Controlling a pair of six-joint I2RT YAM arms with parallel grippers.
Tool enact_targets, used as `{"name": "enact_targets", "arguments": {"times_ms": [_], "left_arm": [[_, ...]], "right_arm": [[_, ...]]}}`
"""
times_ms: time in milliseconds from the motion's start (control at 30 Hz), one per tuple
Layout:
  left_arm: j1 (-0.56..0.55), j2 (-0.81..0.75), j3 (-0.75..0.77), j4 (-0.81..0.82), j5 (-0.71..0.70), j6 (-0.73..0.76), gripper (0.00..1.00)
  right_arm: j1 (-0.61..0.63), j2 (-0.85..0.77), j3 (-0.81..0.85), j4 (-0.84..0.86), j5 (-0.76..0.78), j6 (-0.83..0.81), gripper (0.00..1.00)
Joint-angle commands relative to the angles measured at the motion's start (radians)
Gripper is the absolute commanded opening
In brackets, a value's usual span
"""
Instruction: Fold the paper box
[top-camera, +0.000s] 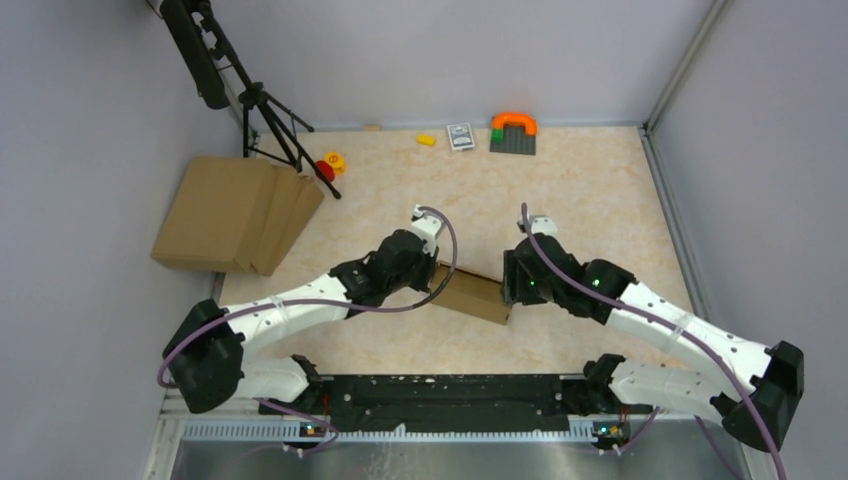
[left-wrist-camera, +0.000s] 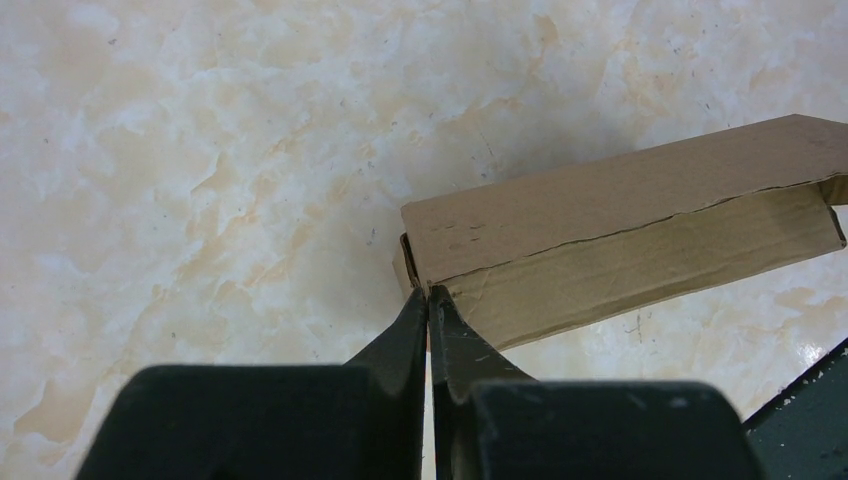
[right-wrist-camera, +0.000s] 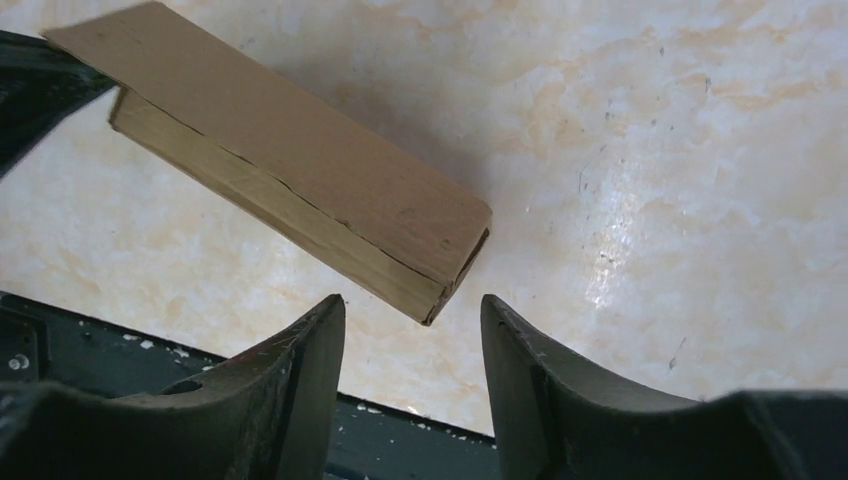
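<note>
The paper box (top-camera: 472, 294) is a folded, long brown carton lying slantwise between my two grippers. In the left wrist view the paper box (left-wrist-camera: 620, 230) runs off to the right, with a seam along its length. My left gripper (left-wrist-camera: 428, 300) is shut, its tips pinched right at the box's near corner; in the overhead view the left gripper (top-camera: 438, 282) sits at the box's left end. My right gripper (right-wrist-camera: 412, 300) is open, and the box's (right-wrist-camera: 300, 180) right corner hangs just beyond the gap, touching neither finger. Seen from above, the right gripper (top-camera: 512, 290) is at the box's right end.
A pile of flat cardboard (top-camera: 235, 212) lies at the left by a black tripod (top-camera: 265, 110). Small toys stand along the back: a red and yellow piece (top-camera: 328, 165), a yellow block (top-camera: 426, 139), a card pack (top-camera: 460, 135) and an orange-topped brick (top-camera: 513, 132). A black rail (top-camera: 440, 390) borders the near edge.
</note>
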Motion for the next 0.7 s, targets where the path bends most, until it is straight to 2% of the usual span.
{"name": "enact_targets", "arguments": {"times_ms": [0, 67, 200, 267, 500, 667], "left_arm": [[0.002, -0.035, -0.022, 0.024, 0.012, 0.000, 0.00], [0.002, -0.037, -0.024, 0.023, 0.015, -0.001, 0.00], [0.002, -0.044, -0.036, 0.026, 0.024, -0.008, 0.00], [0.002, -0.050, -0.044, 0.031, 0.027, -0.010, 0.00], [0.002, -0.050, -0.048, 0.037, 0.035, -0.022, 0.00], [0.002, -0.061, -0.057, 0.034, 0.044, -0.032, 0.09]], "right_arm": [[-0.007, -0.013, 0.101, 0.025, 0.032, -0.041, 0.49], [-0.014, -0.003, 0.120, 0.033, 0.043, -0.051, 0.42], [-0.025, 0.021, 0.125, 0.057, 0.070, -0.052, 0.13], [-0.028, 0.031, 0.109, 0.079, 0.066, -0.052, 0.02], [-0.028, 0.050, -0.013, 0.117, -0.024, -0.007, 0.00], [-0.028, -0.013, -0.118, 0.159, -0.053, 0.034, 0.00]]}}
